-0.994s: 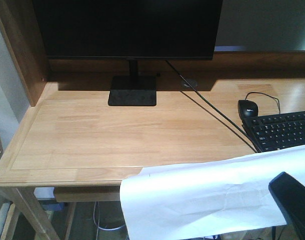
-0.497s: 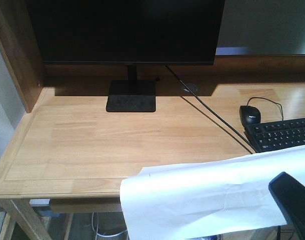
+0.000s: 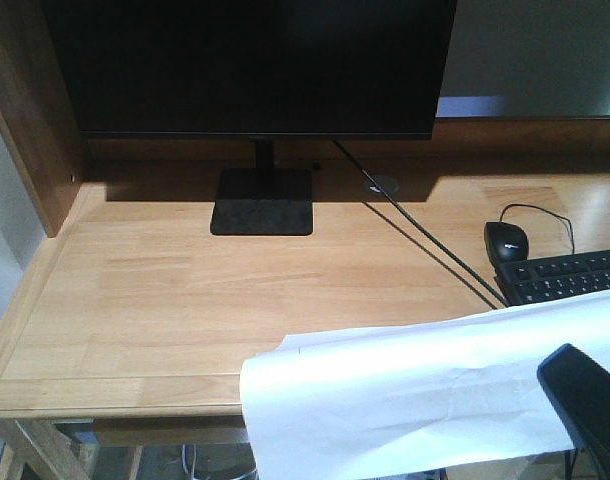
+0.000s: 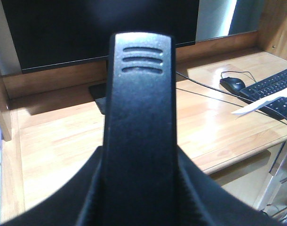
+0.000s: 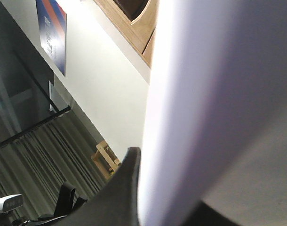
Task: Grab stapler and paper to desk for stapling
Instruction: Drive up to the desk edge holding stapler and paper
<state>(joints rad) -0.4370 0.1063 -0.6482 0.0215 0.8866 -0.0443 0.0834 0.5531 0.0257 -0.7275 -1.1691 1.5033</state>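
Note:
The black stapler (image 4: 141, 117) fills the middle of the left wrist view, standing between the dark fingers (image 4: 94, 188) of my left gripper (image 4: 141, 162), which is shut on it. The creased white paper (image 3: 405, 400) hangs over the front edge of the light-wood desk (image 3: 185, 290), pinched at its right end by my right gripper (image 3: 585, 400). In the right wrist view the paper (image 5: 214, 94) covers the right half, with a dark finger (image 5: 127, 188) pressed against it. The left gripper does not show in the front view.
On the desk stand a black monitor (image 3: 255, 60) on its base (image 3: 262, 205), a mouse (image 3: 506, 241) and a keyboard (image 3: 570, 275) at the right. A black cable (image 3: 425, 245) runs diagonally across the top. A raised wooden side wall (image 3: 30, 130) borders the left.
The view has moved closer to the desk: monitor and desk edge loom larger and lower. The paper and right gripper hold the same place in the picture.

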